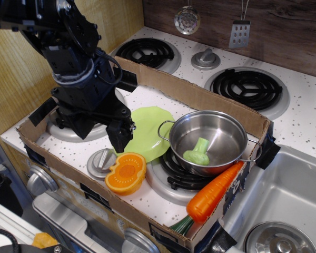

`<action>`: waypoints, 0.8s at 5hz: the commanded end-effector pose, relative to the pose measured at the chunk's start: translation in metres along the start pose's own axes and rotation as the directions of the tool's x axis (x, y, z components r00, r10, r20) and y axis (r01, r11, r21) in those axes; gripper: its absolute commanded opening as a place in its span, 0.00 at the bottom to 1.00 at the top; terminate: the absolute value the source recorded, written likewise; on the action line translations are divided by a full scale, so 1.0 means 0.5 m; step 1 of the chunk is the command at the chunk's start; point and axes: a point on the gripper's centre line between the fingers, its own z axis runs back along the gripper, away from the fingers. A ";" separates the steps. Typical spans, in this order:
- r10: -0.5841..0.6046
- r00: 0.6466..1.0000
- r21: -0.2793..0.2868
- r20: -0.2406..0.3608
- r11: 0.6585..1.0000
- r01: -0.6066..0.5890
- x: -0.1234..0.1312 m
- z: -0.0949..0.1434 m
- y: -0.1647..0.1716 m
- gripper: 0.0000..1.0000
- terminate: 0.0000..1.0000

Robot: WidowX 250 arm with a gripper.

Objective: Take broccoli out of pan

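Observation:
The pale-green broccoli (198, 153) lies inside the shiny steel pan (226, 126), which sits on the front right burner. My black gripper (101, 132) hangs over the left side of the cardboard tray, above the edge of the flat green plate (147, 132), well left of the pan. Its fingers (119, 136) point down and stand apart, holding nothing.
A cardboard wall (200, 97) rings the work area. An orange half (126, 172) lies in front of the plate, and a toy carrot (213, 192) leans on the tray's front right edge. A knob (101, 162) sits by the orange. The sink (284, 200) is at right.

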 end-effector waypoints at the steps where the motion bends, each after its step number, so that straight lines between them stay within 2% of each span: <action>1: 0.012 1.000 0.037 -0.004 0.999 -0.012 0.094 0.065 -0.030 1.00 0.00; 2: 0.043 0.999 0.049 0.033 0.998 -0.044 0.124 0.057 -0.064 1.00 0.00; 3: 0.125 0.992 0.048 -0.020 0.991 -0.124 0.150 0.038 -0.113 1.00 0.00; 4: 0.228 0.973 0.152 -0.024 0.963 -0.222 0.167 0.004 -0.159 1.00 0.00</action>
